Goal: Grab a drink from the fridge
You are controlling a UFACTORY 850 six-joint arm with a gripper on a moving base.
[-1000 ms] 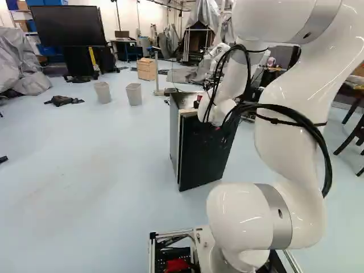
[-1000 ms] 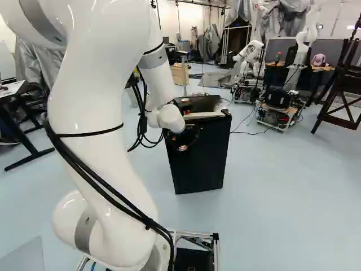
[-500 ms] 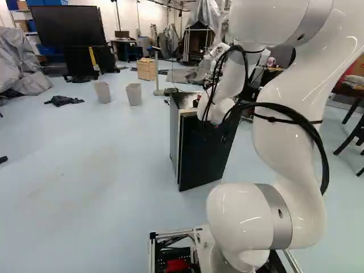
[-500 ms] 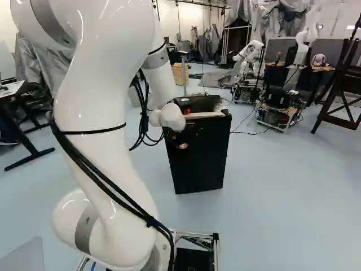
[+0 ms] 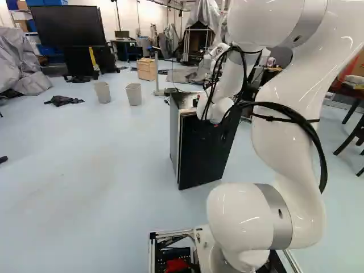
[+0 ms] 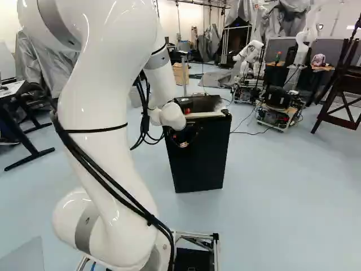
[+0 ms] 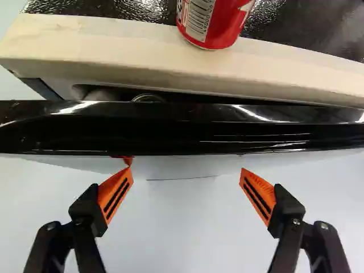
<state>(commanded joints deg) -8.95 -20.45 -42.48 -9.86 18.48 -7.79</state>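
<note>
Arching one white arm (image 5: 301, 142) up and forward, bending downward toward the wrist. Facing one black fridge (image 6: 197, 164), lying just ahead of the gripper (image 6: 183, 143). Spreading two orange-padded fingers (image 7: 116, 193) wide apart, gripping nothing. Showing, ahead of the gripper and beyond the black door edge (image 7: 187, 129), one red can (image 7: 219, 25), resting on one pale wooden strip (image 7: 102, 51).

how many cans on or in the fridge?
1 for certain: the red can, standing at the pale strip along the top of the fridge. A round rim in the gap below might be another; can't tell. More may be hidden inside.
</note>
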